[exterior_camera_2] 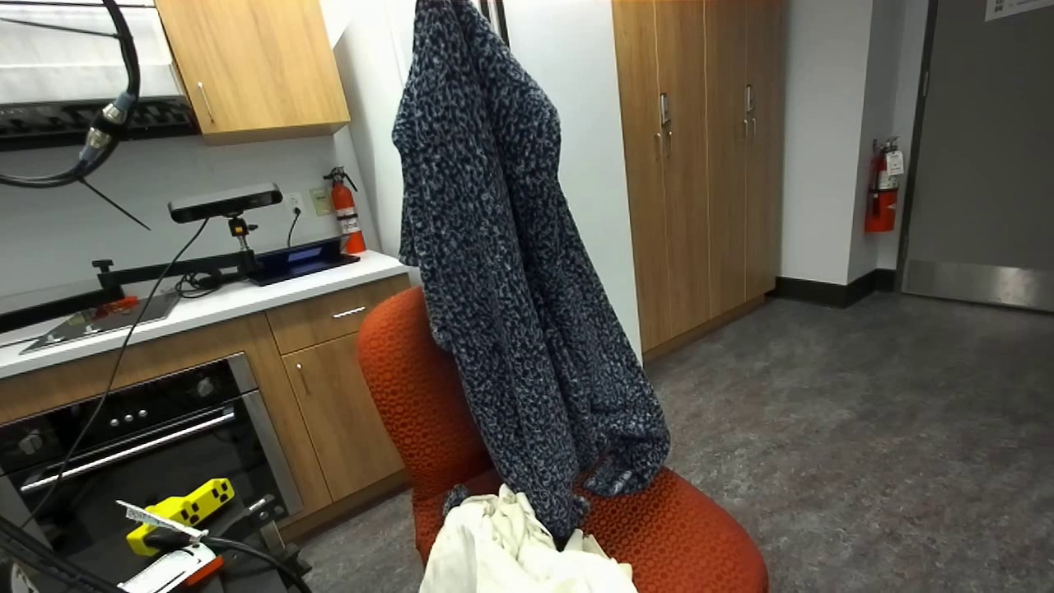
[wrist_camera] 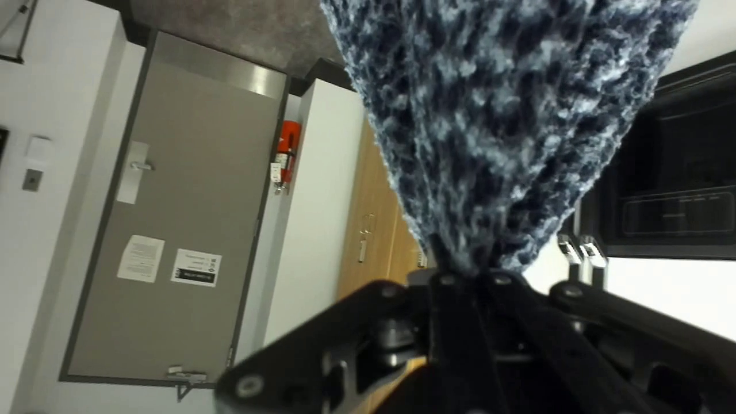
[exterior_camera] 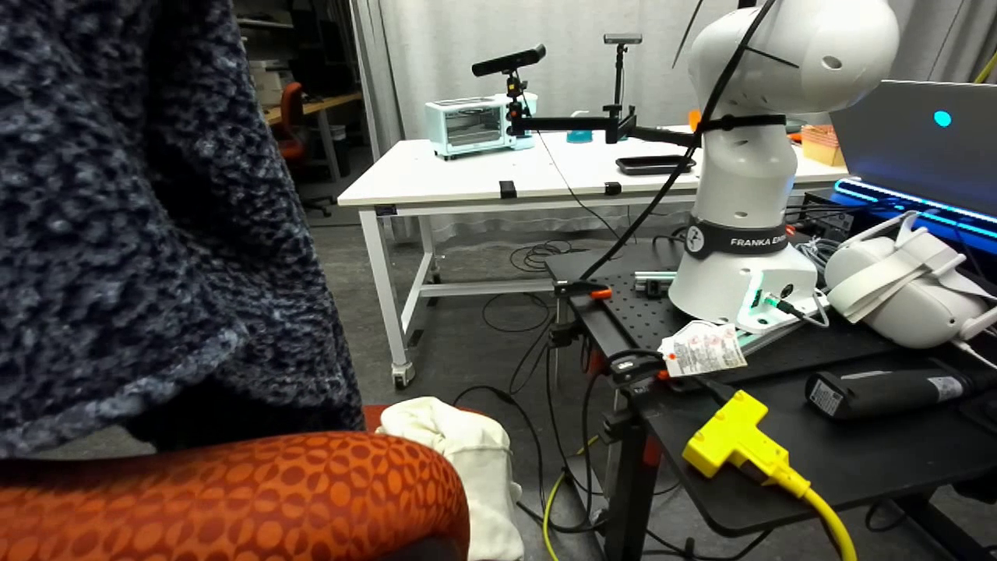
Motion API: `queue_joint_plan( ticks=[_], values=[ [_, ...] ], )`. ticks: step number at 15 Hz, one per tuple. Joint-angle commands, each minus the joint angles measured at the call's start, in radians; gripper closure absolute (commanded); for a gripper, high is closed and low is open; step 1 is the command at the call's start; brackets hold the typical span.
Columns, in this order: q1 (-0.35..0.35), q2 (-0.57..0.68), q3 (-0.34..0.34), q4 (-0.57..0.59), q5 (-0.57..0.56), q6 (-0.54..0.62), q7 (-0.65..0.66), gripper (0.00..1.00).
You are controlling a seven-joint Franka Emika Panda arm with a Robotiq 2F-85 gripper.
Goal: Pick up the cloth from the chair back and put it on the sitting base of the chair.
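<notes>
The cloth is dark blue-grey and fuzzy. It hangs in long folds in both exterior views (exterior_camera: 156, 234) (exterior_camera_2: 510, 272), and its top runs out of the frame. Its lower end reaches the seat of the orange chair (exterior_camera_2: 700, 535), beside the chair back (exterior_camera_2: 403, 371). An orange part of the chair (exterior_camera: 234, 499) also shows in an exterior view, below the cloth. In the wrist view my gripper (wrist_camera: 468, 261) is shut on the cloth (wrist_camera: 506, 115), which spreads out from the fingertips. The fingertips are partly hidden by the cloth. The gripper is out of both exterior views.
A white cloth (exterior_camera: 467, 452) (exterior_camera_2: 510, 552) lies at the chair's edge. A black cart (exterior_camera: 857, 460) with a yellow power splitter (exterior_camera: 740, 436) and the robot base (exterior_camera: 740, 280) stand nearby. Cables run over the floor. A white table (exterior_camera: 436, 175) and wooden cabinets (exterior_camera_2: 700, 165) stand behind.
</notes>
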Motion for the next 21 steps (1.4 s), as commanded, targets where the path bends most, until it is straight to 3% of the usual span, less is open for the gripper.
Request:
queue_joint_plan(
  ticks=[1, 3, 6, 7, 12, 13, 14, 21],
  values=[
    [-0.187, -0.092, 0.123, -0.044, -0.129, -0.01, 0.231, 0.99],
    [-0.262, -0.121, 0.177, -0.05, -0.169, -0.032, 0.335, 0.99],
    [-0.304, -0.149, 0.218, -0.052, -0.174, -0.075, 0.408, 0.99],
    [-0.232, -0.137, 0.163, -0.048, -0.226, -0.092, 0.454, 0.99],
    [-0.058, -0.119, 0.063, -0.036, -0.182, -0.183, 0.414, 0.99],
    [-0.009, -0.114, 0.033, -0.033, -0.156, -0.198, 0.399, 0.71],
    [0.037, -0.112, 0.004, -0.031, -0.132, -0.219, 0.377, 0.71],
    [0.258, -0.123, -0.148, -0.016, 0.009, -0.301, 0.222, 0.19]
  ],
)
